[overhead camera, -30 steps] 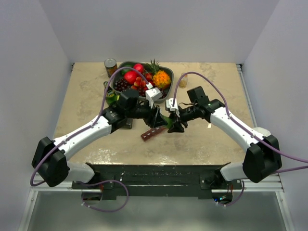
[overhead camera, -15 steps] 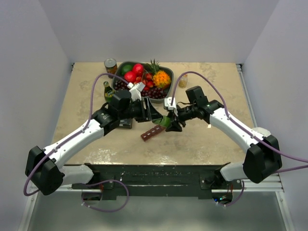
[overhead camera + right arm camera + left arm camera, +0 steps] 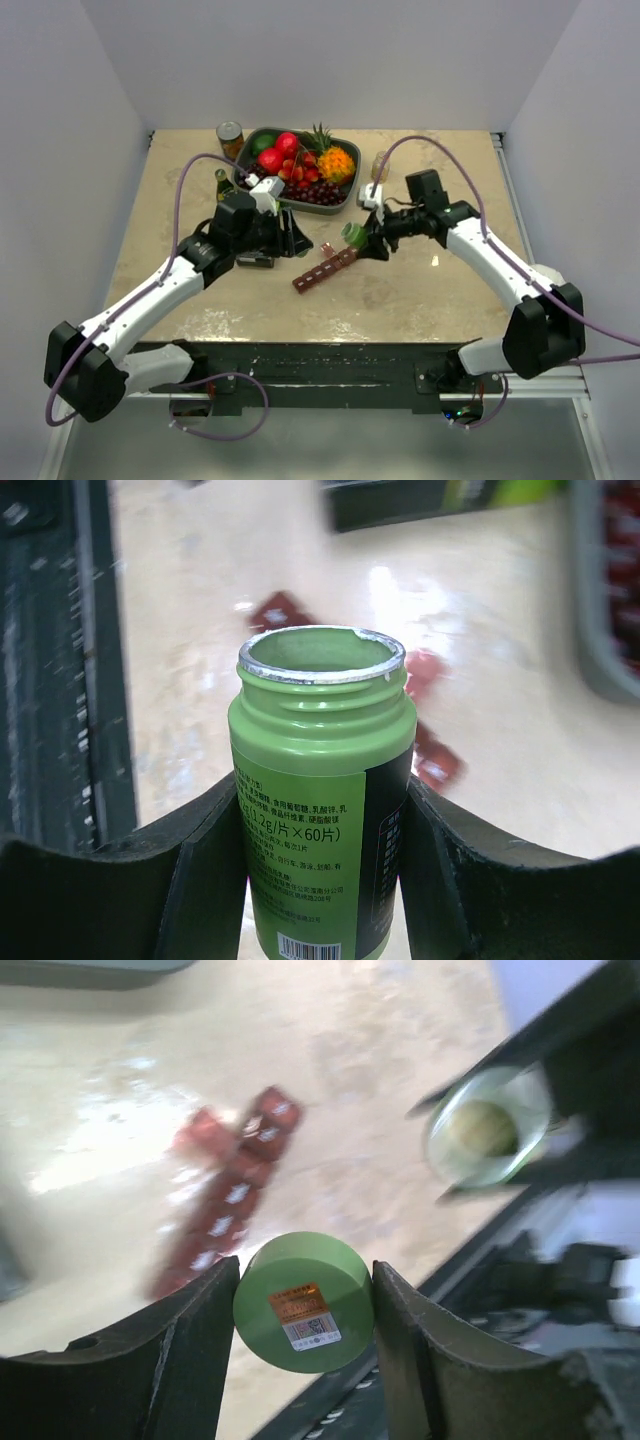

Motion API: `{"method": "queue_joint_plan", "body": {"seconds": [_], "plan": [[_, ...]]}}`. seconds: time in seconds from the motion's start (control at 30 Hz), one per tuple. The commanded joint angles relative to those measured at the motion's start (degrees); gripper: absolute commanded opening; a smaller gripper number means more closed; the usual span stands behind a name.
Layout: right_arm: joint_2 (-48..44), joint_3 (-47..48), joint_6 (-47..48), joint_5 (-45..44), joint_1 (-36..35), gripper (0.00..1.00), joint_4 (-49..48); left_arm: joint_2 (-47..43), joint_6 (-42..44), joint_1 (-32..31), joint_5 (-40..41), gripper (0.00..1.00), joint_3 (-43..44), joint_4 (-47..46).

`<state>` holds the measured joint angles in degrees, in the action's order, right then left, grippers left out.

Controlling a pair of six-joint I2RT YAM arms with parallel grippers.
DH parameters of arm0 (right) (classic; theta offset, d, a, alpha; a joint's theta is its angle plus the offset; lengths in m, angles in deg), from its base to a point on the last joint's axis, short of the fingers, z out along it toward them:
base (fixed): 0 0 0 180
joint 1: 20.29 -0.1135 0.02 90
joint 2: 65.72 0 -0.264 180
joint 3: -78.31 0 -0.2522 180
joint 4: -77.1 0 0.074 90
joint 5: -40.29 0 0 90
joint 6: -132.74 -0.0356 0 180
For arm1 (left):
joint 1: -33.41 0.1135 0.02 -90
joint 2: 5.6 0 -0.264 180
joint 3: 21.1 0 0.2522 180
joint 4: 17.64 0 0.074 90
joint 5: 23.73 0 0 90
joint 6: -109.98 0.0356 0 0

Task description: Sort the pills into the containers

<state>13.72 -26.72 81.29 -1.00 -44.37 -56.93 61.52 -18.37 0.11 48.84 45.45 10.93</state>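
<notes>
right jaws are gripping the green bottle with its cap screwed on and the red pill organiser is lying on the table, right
Not quite. The right wrist view shows the green bottle open, its threaded mouth bare; the cap sits in the left gripper jaws. The rest stands: the right gripper grips the bottle and the pill organiser lies on the table.

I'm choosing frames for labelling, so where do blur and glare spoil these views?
Left wrist: the green cap is sharp, but the pill organiser and the open green bottle beyond it are smeared. Right wrist: the bottle is crisp, the organiser soft, with white glare on the table. Top external: evenly lit, no blur.
</notes>
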Motion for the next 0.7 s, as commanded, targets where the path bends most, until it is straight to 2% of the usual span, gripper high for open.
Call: {"method": "queue_joint_plan", "body": {"seconds": [0.0,0.1,0.13,0.2,0.23,0.33,0.43,0.47,0.5,0.57,0.63,0.67], "plan": [[-1.7,9.9,-7.7,1.8,9.3,0.0,-4.0,-4.0,18.3,0.8,11.9,0.0,-7.0,8.1],[-0.4,20.9,-11.9,-1.3,13.0,0.0,-4.9,-4.4,14.5,1.1,12.7,0.0,-11.2,9.4],[0.2,27.3,-13.2,-2.1,13.8,0.0,-5.1,-4.4,12.8,1.2,12.9,0.0,-12.0,9.3],[2.2,33.2,-17.6,-3.5,16.2,0.0,-6.5,-4.9,6.5,1.2,14.3,0.0,-14.6,8.1],[2.7,37.9,-19.3,-4.1,17.0,0.0,-7.6,-4.9,4.8,1.3,14.5,0.08,-15.7,7.1],[3.2,43.6,-26.3,-7.7,20.6,0.0,-13.5,-3.7,-1.0,1.3,19.2,0.11,-18.4,8.1],[2.8,45.7,-35.4,-11.7,23.9,0.0,-22.1,-2.3,-5.0,2.4,23.8,0.21,-20.5,8.3],[2.9,46.0,-41.3,-12.3,23.9,0.0,-26.3,-1.9,-6.1,3.6,24.1,0.22,-21.6,7.9],[3.3,46.1,-44.1,-12.7,25.9,0.0,-28.3,-1.4,-6.7,4.3,24.5,0.28,-21.9,7.5],[3.3,45.3,-52.3,-9.4,25.8,0.0,-33.8,-0.8,-7.3,6.0,24.6,0.44,-22.3,6.6],[2.0,41.1,-58.5,-4.8,21.6,0.0,-39.0,-0.1,-8.0,6.4,25.7,0.57,-21.7,7.3],[1.1,40.5,-58.1,-4.5,19.3,0.0,-38.0,0.0,-7.8,6.5,26.1,0.61,-20.8,7.8]]}}
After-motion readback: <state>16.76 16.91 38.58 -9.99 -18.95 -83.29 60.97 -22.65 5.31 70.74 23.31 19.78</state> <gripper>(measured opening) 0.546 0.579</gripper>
